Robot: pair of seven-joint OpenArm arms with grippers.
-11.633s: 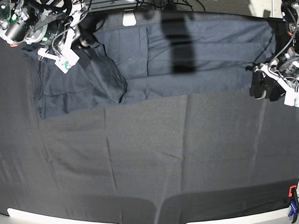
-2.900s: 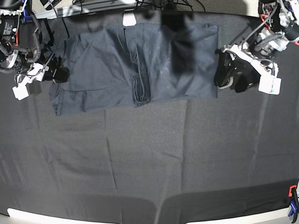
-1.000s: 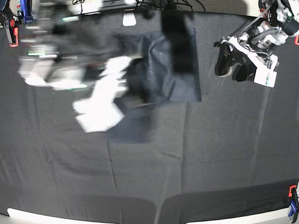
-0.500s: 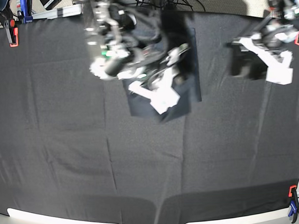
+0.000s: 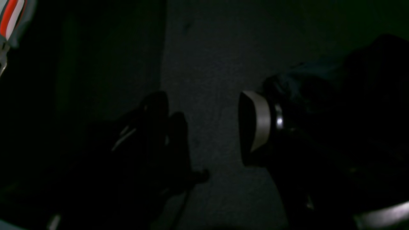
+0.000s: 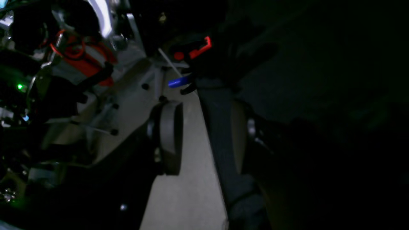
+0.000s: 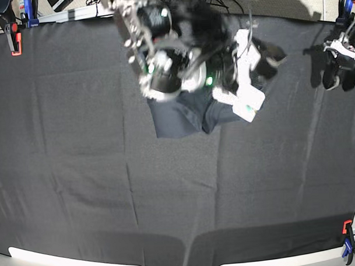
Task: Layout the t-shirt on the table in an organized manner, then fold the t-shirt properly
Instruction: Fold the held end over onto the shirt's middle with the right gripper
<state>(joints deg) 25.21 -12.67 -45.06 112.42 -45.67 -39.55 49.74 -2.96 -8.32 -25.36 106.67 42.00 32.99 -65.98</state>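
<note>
The t-shirt (image 7: 180, 116) lies as a small dark grey folded bundle at the upper middle of the table (image 7: 79, 171), its top hidden by my right arm. That arm is blurred above it, with the right gripper (image 7: 267, 55) past the shirt's right side. In the right wrist view the right gripper (image 6: 204, 137) has its jaws apart, with pale floor and a dark cloth strip behind the gap. My left gripper (image 7: 333, 72) hangs at the table's far right edge, away from the shirt. In the left wrist view the left gripper (image 5: 204, 127) is open over bare black cloth.
Orange clamps sit at the top left corner (image 7: 13, 42) and the bottom right corner (image 7: 347, 227), and an orange and blue clamp (image 6: 191, 52) shows in the right wrist view. Cables and a pale floor lie beyond the far edge.
My right arm swept rightwards across the shirt and its jaws opened, leaving the shirt as a smaller bundle. My left arm drew back towards the right edge.
</note>
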